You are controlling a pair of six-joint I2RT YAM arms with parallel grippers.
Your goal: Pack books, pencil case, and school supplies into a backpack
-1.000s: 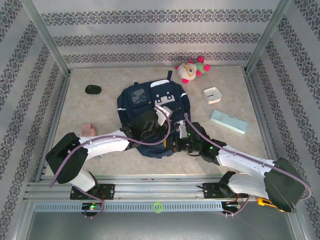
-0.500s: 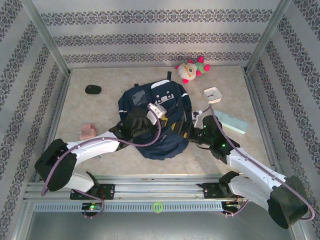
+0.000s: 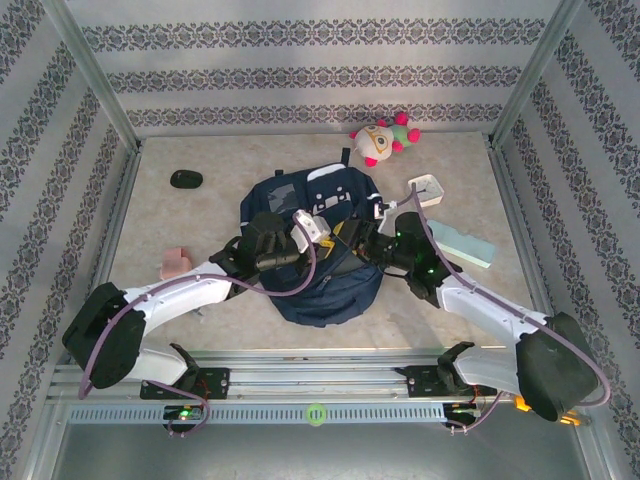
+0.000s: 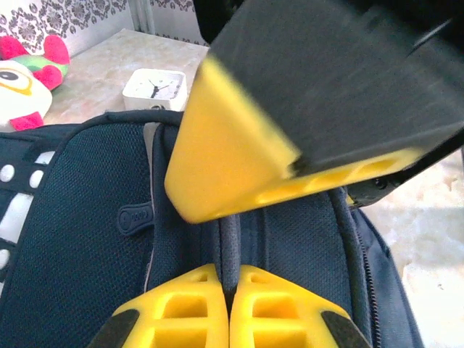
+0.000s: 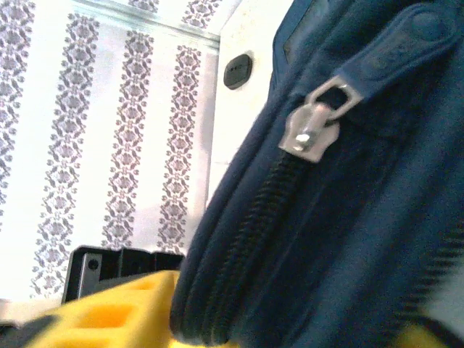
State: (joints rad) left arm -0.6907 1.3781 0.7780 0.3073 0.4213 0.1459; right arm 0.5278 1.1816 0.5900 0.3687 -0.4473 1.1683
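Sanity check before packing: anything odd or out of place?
Nothing spilled or damaged. The backpack lies askew, its fabric pinched up by the shut left tool. A plush toy at the far edge isn't a school item.

left claw (image 3: 330, 238) and right claw (image 3: 358, 241) moved farther up backpack (image 3: 320, 290); both arms stretched farther forward.

1. Walls (image 3: 300, 80): white paper with bands of dark damask print; they close three sides.
2. Table (image 3: 200, 215): beige marbled top; evenly lit, with soft shadows.
3. Posts (image 3: 95, 75): silver metal; one slants up from each far corner.
4. Rail (image 3: 320, 385): grooved aluminium across the near edge; a perforated strip (image 3: 250, 412) runs just below it.
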